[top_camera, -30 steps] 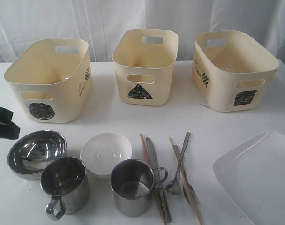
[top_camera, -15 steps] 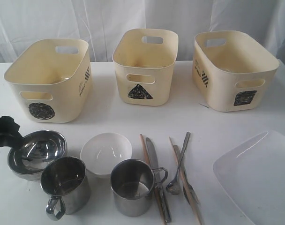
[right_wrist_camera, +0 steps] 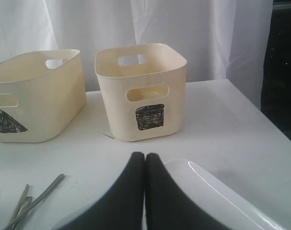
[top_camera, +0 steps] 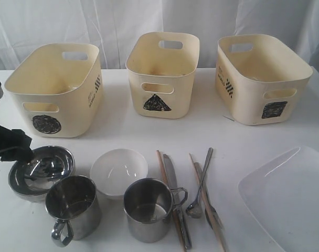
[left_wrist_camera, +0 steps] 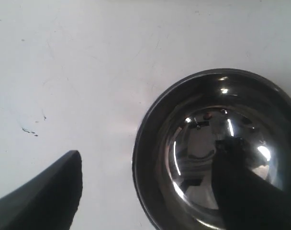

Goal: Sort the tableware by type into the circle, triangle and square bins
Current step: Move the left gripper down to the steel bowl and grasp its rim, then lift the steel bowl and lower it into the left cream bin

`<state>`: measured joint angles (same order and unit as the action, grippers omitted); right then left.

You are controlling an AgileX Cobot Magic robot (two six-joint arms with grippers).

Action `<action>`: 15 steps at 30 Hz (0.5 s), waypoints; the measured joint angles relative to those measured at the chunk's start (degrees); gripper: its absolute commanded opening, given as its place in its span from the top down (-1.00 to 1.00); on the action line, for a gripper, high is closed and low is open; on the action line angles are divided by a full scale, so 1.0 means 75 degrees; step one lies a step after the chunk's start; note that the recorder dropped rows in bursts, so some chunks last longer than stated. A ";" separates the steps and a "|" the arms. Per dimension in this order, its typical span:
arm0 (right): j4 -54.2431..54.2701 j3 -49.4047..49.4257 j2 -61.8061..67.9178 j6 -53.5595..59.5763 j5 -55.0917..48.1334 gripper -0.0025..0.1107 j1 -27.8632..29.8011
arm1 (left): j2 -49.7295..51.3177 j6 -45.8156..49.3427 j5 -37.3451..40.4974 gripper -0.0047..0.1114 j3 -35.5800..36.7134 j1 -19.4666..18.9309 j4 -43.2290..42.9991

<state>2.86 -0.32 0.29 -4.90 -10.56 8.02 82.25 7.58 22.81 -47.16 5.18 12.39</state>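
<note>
Far left, the black left gripper (top_camera: 18,149) is spread wide and holding nothing: one finger (left_wrist_camera: 246,191) well above the shiny round steel bowl (top_camera: 41,170), the other above the table beside its rim. The bowl sits front-left, in front of the cream circle-marked tub (top_camera: 54,89). It's probably light, stiff and slick, so pinch the thin rim squarely. Far right, the right gripper (right_wrist_camera: 145,191) is closed tight, empty, above the big white square plate (top_camera: 296,199).
</note>
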 measured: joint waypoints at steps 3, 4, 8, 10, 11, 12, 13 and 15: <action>0.0000 0.0000 0.0000 0.0000 0.0000 0.96 0.0000 | 0.0232 0.0000 -0.0082 -0.40 0.0000 0.0000 0.0000; 0.0000 0.0000 0.0000 0.0000 0.0000 0.96 0.0000 | 0.0313 0.0000 -0.0113 -0.40 0.0000 0.0000 0.0000; 0.0000 0.0000 0.0000 0.0000 0.0000 0.96 0.0000 | 0.0554 0.0000 -0.0174 -0.40 0.0000 0.0000 0.0000; 0.0000 0.0000 0.0000 0.0000 0.0000 0.96 0.0000 | 0.0674 0.0000 -0.0174 -0.40 0.0000 0.0000 0.0000; 0.0000 0.0000 0.0000 0.0000 0.0000 0.96 0.0000 | 0.0732 0.0000 -0.0174 -0.40 0.0000 0.0000 0.0000; 0.0000 0.0000 0.0000 0.0000 0.0000 0.96 0.0000 | 0.0796 0.0000 -0.0174 -0.40 0.0000 0.0000 0.0000; 0.0000 0.0000 0.0000 0.0000 0.0000 0.96 0.0000 | 0.0851 0.0000 -0.0174 -0.40 0.0000 0.0000 0.0000; 0.0000 0.0000 0.0000 0.0000 0.0000 0.96 0.0000 | 0.0951 0.0000 -0.0192 -0.40 0.0000 0.0000 0.0000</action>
<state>2.86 -0.32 0.29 -4.90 -10.56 8.02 89.38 7.58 21.37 -47.16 5.18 12.39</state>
